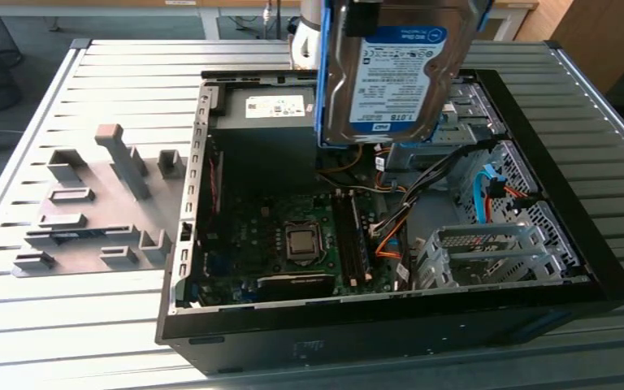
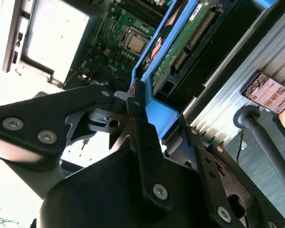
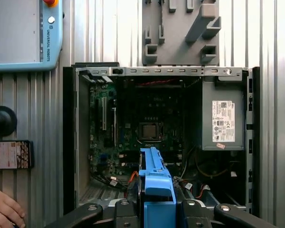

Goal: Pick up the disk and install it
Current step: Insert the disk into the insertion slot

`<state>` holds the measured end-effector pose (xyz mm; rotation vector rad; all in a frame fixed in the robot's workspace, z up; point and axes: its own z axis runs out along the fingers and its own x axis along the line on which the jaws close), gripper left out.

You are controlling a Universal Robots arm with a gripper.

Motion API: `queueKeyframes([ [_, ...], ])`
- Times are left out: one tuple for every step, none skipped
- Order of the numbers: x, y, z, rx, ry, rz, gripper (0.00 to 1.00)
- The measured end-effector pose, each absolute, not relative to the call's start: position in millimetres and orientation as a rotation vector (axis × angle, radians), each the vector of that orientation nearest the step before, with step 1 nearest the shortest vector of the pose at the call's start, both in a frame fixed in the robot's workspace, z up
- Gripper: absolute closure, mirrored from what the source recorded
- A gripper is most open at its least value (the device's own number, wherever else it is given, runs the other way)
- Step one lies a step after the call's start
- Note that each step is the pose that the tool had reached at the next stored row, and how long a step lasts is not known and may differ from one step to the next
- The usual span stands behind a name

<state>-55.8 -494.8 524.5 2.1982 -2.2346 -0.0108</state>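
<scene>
Disk (image 1: 393, 73) hangs on edge from the gripper (image 2: 156, 111), fingers clenched on its blue frame, long axis pointing straight away from them, down into the open case (image 1: 600, 264), beside the grey box (image 1: 263, 134).

White-and-blue printed label (image 1: 405, 69) covers the face of the disk (image 1: 388, 81); its fine print is too small to make out. White sticker (image 1: 274, 106) with barcodes and small print sits on the dark grey box (image 1: 257, 142) in one corner of the computer case (image 1: 572, 268). In the first wrist view, a line of lettering (image 3: 48, 35) runs along the edge of the grey pendant (image 3: 19, 33) by a table (image 3: 118, 33) edge.
</scene>
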Motion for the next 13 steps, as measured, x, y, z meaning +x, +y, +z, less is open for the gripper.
queueKeyframes([
  [-52.2,-494.9,524.0,2.198,-2.234,-0.011,0.63],
  [-50.2,-495.1,523.2,2.198,-2.235,-0.011,0.63],
  [-49.5,-495.6,522.5,2.198,-2.235,-0.011,0.63],
  [-49.3,-497.2,522.2,2.198,-2.234,-0.011,0.63],
  [-49.2,-499.6,521.8,2.198,-2.234,-0.011,0.63],
  [-49.3,-502.7,521.2,2.198,-2.234,-0.011,0.63],
  [-49.3,-506.4,520.5,2.198,-2.235,-0.011,0.63],
  [-49.3,-510.3,519.8,2.198,-2.235,-0.011,0.63],
  [-49.3,-513.7,519.3,2.198,-2.234,-0.011,0.63],
  [-49.3,-517.0,518.6,2.198,-2.234,-0.011,0.63],
  [-49.2,-520.3,517.9,2.198,-2.234,-0.011,0.63],
  [-49.0,-523.9,517.1,2.198,-2.235,-0.011,0.63],
  [-48.6,-527.1,516.6,2.198,-2.234,-0.011,0.63],
])
